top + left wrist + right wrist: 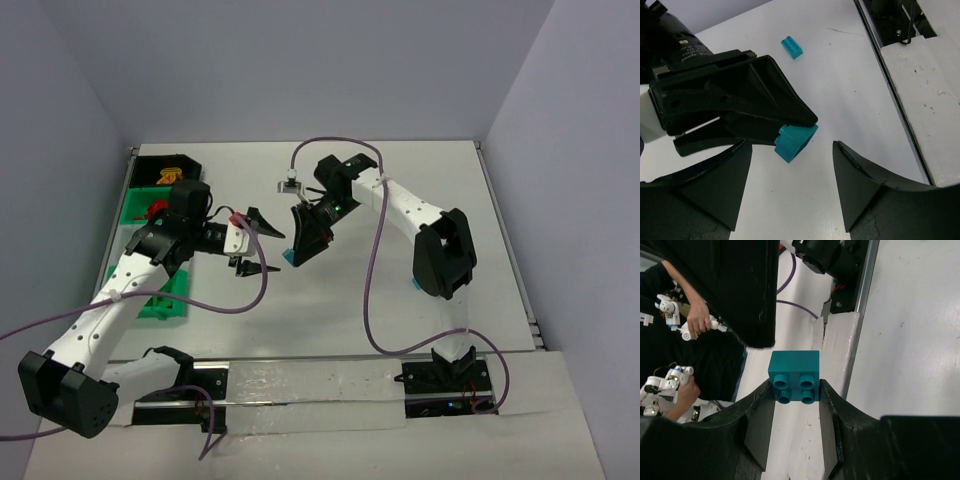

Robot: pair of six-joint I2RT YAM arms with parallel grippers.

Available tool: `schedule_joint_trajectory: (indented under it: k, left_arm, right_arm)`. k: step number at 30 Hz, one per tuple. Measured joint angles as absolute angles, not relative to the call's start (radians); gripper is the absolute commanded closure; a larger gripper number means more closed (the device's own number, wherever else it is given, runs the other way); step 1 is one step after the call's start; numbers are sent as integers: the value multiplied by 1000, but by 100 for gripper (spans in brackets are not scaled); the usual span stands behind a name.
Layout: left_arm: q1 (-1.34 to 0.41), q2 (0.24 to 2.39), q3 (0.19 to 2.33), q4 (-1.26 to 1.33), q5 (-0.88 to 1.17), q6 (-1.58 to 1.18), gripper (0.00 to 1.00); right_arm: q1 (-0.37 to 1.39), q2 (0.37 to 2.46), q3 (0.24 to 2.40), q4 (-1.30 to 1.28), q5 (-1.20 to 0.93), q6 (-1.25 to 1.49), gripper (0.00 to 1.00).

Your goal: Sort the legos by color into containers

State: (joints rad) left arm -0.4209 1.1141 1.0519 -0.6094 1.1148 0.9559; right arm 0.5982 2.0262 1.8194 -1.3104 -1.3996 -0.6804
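At the left edge of the white table (400, 300), a black container (168, 168) and green containers (160, 305) are lined up. At centre frame, the left gripper (272, 250) is seen with its fingers spread apart. Just beside it, a teal lego (794, 371) is clamped above the table between the fingers of the right gripper (796, 395). A second teal lego (792, 47) is seen lying on the table.

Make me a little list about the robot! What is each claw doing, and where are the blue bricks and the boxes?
right gripper: shut on a teal brick
left gripper: open, holding nothing, its fingers on either side of the held brick
loose brick: teal, lying alone on the table
black bin: far left corner, orange pieces inside
green bin: left edge, partly under the left arm
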Motion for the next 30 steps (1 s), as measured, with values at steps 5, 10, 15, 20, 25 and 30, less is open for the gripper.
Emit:
schedule_joint_trajectory:
  k: [5, 10, 15, 20, 25, 30]
  left_arm:
    - [-470, 1115, 1052, -609, 1071, 1027, 30]
    - [-487, 1121, 1052, -610, 1046, 1071, 39]
    - [-507, 1146, 1052, -620, 1028, 1120, 42]
    - [-527, 1167, 1052, -635, 1016, 1151, 46]
    - [-538, 1182, 1052, -644, 1006, 1169, 59]
    - [-546, 1182, 1052, -660, 997, 1209, 72]
  right_arm:
    - [610, 2026, 1819, -1326, -1395, -701, 100]
    - [612, 2026, 1819, -1329, -1395, -705, 100]
    - [614, 2026, 1819, -1329, -1396, -705, 100]
    - [620, 2026, 1819, -1329, -1396, -704, 100]
    - [624, 2026, 1819, -1330, -1395, -704, 98]
    - [624, 2026, 1819, -1340, -1389, -701, 80]
